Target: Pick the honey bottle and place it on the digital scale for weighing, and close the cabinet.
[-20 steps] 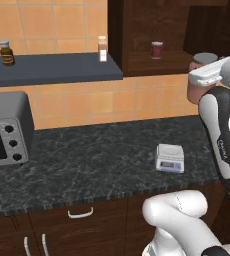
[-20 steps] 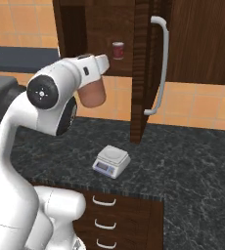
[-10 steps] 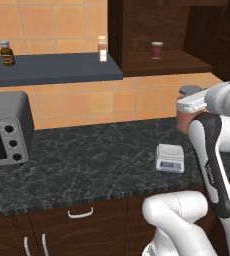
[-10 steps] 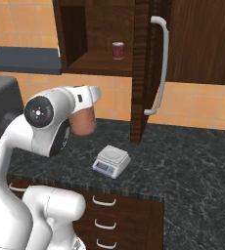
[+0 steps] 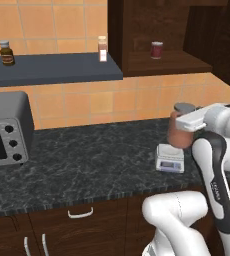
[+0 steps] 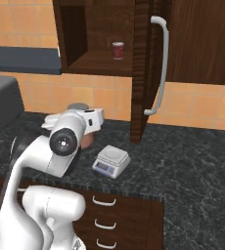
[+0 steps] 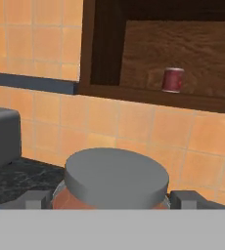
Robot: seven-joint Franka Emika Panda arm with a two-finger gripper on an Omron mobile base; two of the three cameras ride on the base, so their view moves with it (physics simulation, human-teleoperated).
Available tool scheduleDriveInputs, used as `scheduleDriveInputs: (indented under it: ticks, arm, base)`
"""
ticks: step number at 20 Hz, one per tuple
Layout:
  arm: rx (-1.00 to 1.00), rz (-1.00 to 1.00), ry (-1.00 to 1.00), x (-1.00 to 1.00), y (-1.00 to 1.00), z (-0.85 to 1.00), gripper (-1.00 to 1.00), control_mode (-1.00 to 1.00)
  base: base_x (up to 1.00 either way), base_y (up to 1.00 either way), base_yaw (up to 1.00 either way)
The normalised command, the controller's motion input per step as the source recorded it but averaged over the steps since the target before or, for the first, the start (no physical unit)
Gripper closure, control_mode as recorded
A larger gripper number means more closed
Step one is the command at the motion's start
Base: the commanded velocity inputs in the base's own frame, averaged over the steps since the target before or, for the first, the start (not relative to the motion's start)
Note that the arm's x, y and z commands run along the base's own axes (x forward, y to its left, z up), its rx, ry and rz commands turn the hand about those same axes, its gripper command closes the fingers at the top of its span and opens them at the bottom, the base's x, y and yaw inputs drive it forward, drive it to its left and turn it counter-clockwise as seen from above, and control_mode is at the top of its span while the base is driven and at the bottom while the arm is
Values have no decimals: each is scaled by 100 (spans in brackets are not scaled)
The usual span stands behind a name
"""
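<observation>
My gripper is shut on the honey bottle, a reddish-brown jar with a grey lid. The jar hangs upright, low over the dark counter. The digital scale, small, light grey and square, lies just below and beside it; in the right base view the jar shows left of the scale, mostly behind my arm. The cabinet stands open, its door swung out with the silver bar handle facing right.
A small dark red jar stands inside the open cabinet. A toaster oven sits at the counter's left. The blue-grey wall shelf carries a small brown bottle and a pale bottle. Drawers run below the counter.
My arm has come down from near cabinet height with the honey bottle, which now hangs just over the counter by the scale. The cabinet door has not moved.
</observation>
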Motion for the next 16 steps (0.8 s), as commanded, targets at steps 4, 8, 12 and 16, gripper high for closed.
scheduleDriveInputs:
  ticks: [4, 8, 12, 16]
  arm:
    - [3, 13, 3, 38, 0, -23, 100, -100]
    - [0, 12, -1, 35, -11, -18, 100, -100]
    - [-5, 3, -8, 19, -5, -37, 100, -100]
    - [0, 13, 0, 37, -36, -36, 100, -100]
  base:
    - [0, 0, 0]
    - [0, 0, 0]
    - [0, 0, 0]
    - [0, 0, 0]
